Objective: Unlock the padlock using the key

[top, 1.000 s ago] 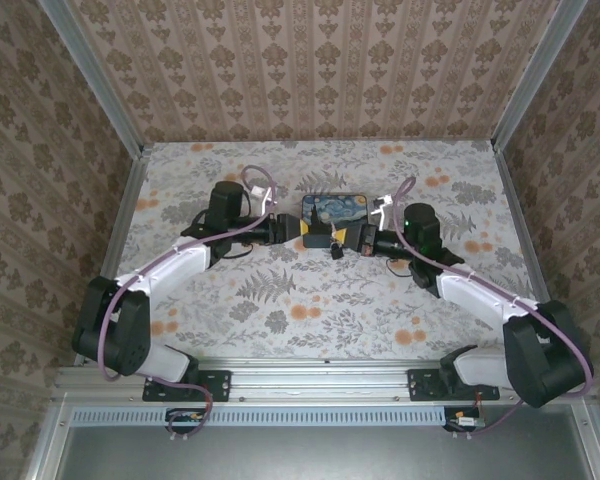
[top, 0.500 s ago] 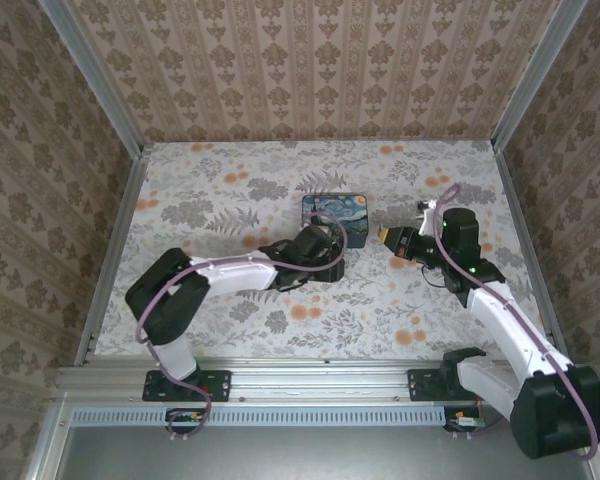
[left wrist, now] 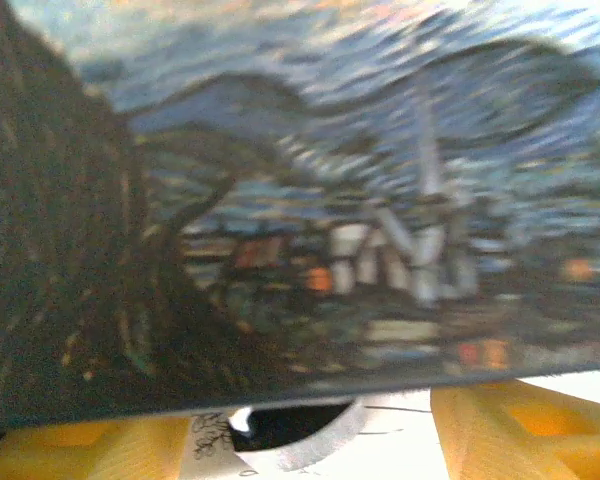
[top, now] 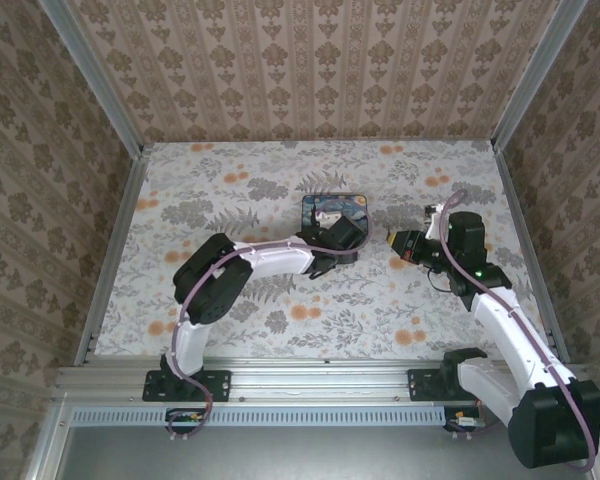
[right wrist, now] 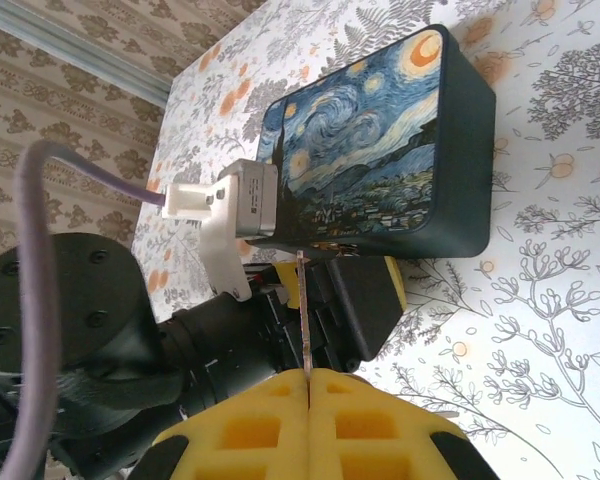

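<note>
Right gripper (right wrist: 307, 378) clamps key (right wrist: 302, 310)

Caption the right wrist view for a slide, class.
Shut right gripper points a thin key toward the starry blue box.

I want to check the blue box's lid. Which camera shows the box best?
The right wrist view: the box shows nearly whole, lid and one side, in focus. In the top view it is small, partly behind the left arm. The left wrist view gives a blurred close-up of its print.

Starry blue box (top: 327, 207) on floral tabletop (top: 230, 165).
</note>
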